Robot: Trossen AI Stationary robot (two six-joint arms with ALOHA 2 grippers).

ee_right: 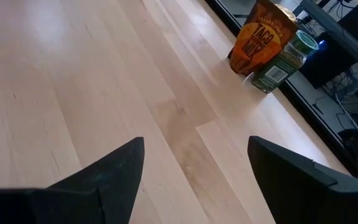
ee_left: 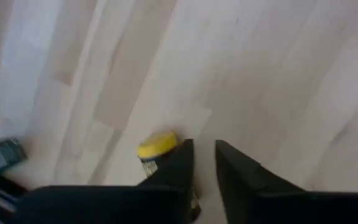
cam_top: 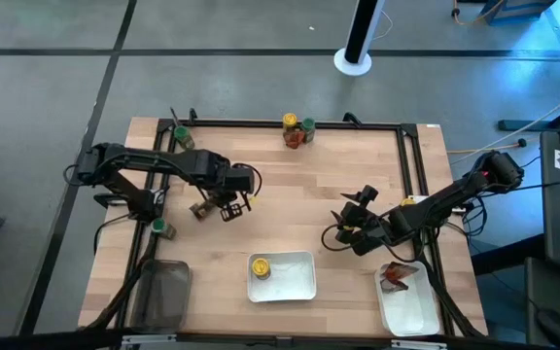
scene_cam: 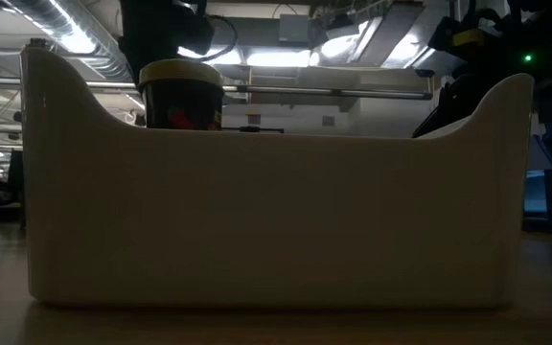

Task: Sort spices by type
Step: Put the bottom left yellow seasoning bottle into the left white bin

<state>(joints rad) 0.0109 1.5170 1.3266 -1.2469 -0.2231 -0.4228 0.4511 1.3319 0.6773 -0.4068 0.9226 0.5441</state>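
Hovering over the left middle of the wooden table (cam_top: 290,194), the left gripper (cam_top: 233,202) points down with its two dark fingers (ee_left: 179,168) drawn near together, a narrow gap left between them and nothing visibly caught there. In the left wrist view a yellow-capped jar (ee_left: 156,148) sits just beside the outer face of one finger, outside the gap; whether it touches that finger cannot be told. In the high view a small thing lies on the wood just left of this gripper, too small to name.

Right of centre, the right gripper (ee_right: 194,165) is well above bare wood with its fingers spread wide apart and empty. Well ahead of it, at the far edge of the table, a red-orange taco mix packet (ee_right: 260,34) stands touching a green-capped jar (ee_right: 284,59); from above a yellow cap (cam_top: 289,121) shows with that group.

Another yellow-capped jar (cam_top: 260,265) stands in the white tray (cam_top: 299,287) at the near edge, in its left part. A second white tray (cam_top: 411,306) at the right near corner holds a red-orange packet (cam_top: 395,278). Two more green-capped jars (cam_top: 180,136) lie along the left rail, one at the far corner, one (cam_top: 160,227) nearer. A dark translucent bin (cam_top: 161,292) sits at the near left.
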